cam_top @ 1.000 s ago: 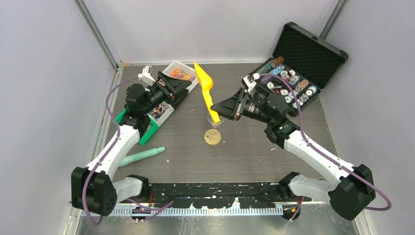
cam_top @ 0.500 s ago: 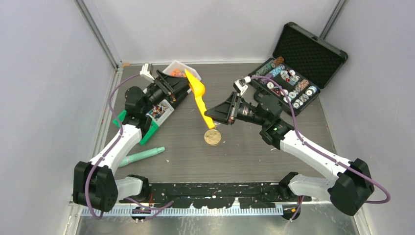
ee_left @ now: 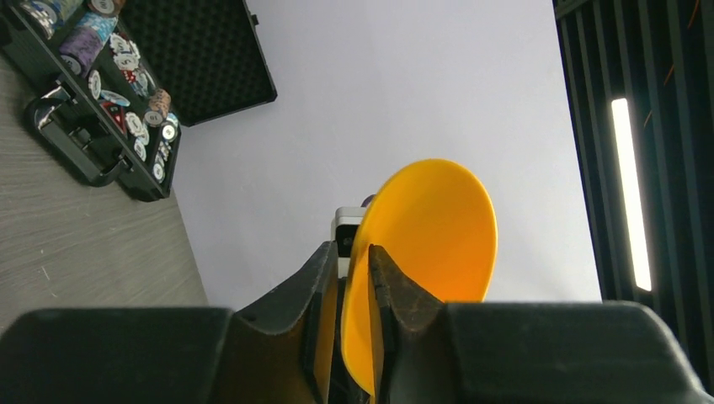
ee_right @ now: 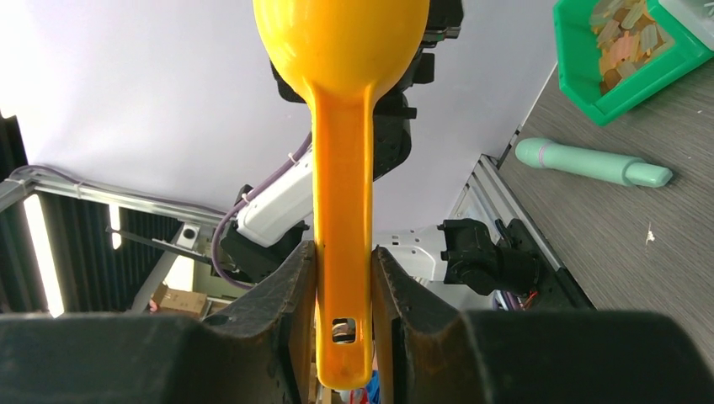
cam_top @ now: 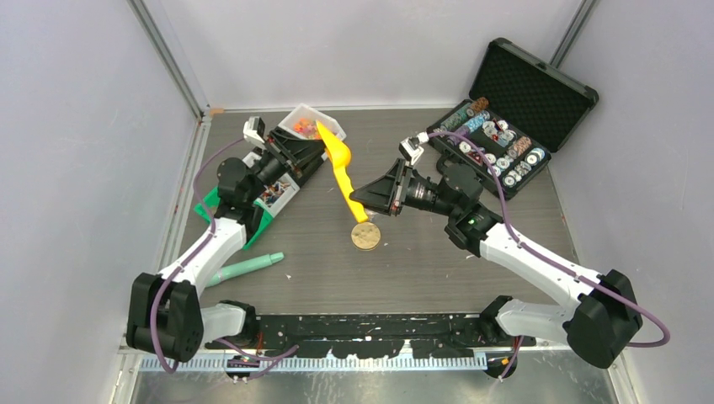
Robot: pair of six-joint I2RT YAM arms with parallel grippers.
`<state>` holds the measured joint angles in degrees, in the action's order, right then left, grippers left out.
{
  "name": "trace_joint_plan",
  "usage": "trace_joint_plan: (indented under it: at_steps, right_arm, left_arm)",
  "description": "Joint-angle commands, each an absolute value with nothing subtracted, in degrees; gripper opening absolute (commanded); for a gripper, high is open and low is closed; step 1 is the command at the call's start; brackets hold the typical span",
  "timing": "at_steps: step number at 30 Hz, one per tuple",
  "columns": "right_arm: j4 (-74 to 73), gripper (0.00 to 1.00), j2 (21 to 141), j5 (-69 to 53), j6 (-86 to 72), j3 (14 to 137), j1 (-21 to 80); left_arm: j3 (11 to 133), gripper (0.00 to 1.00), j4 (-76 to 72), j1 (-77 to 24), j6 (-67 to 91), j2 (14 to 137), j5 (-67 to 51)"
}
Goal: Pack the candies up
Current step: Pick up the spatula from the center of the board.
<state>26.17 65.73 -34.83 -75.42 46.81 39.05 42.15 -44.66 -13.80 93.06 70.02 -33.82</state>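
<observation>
Left hand (ee_left: 352, 252) is closing on the bowl rim of the orange scoop (cam_top: 340, 162); right hand (ee_right: 343, 252) pinches its handle and holds it above the worktop (cam_top: 438, 252). Bright candies (cam_top: 305, 128) lie in the white bin (cam_top: 335, 127) at the far left, beside the scoop's bowl.

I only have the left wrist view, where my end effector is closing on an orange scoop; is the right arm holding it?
Observer: Yes, the right end effector is shut on the handle of the scoop.
Operator: Thank you; where are the candies?
Observer: The candies sit in a white bin at the far left of the table, by the scoop's bowl.
Operator: And what lies near the handle's end?
Observer: A gold disc, flat on the table.
</observation>
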Motion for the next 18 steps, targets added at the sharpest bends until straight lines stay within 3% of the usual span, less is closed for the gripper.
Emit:
trace_joint_plan:
  at_steps: [1, 5, 9, 11, 13, 18]
  right_arm:
    - [31.1, 0.01, 66.6, -34.6, -76.1, 46.5, 39.4]
    - [32.5, 0.01, 67.2, -34.8, -77.0, 46.4, 39.4]
    - [33.2, 0.01, 67.4, -34.9, -77.5, 46.5, 39.4]
    - [33.1, 0.01, 67.5, -34.9, -77.5, 46.5, 39.4]
    - [32.9, 0.03, 67.6, -35.0, -77.0, 46.5, 39.5]
    - [21.1, 0.29, 65.2, -32.3, -67.6, 49.1, 39.4]
  left_arm:
    - [41.5, 0.18, -47.1, -13.6, 93.9, 66.7, -32.3]
    - [41.0, 0.14, -46.8, -13.7, 93.1, 66.2, -31.8]
    - [40.4, 0.19, -47.8, -13.6, 94.0, 66.6, -31.5]
    - [40.1, 0.05, -50.0, -13.6, 94.6, 67.2, -31.3]
    - [39.4, 0.00, -52.1, -13.7, 95.7, 67.7, -30.9]
    - [37.2, 0.00, -51.1, -13.6, 97.2, 67.2, -29.4]
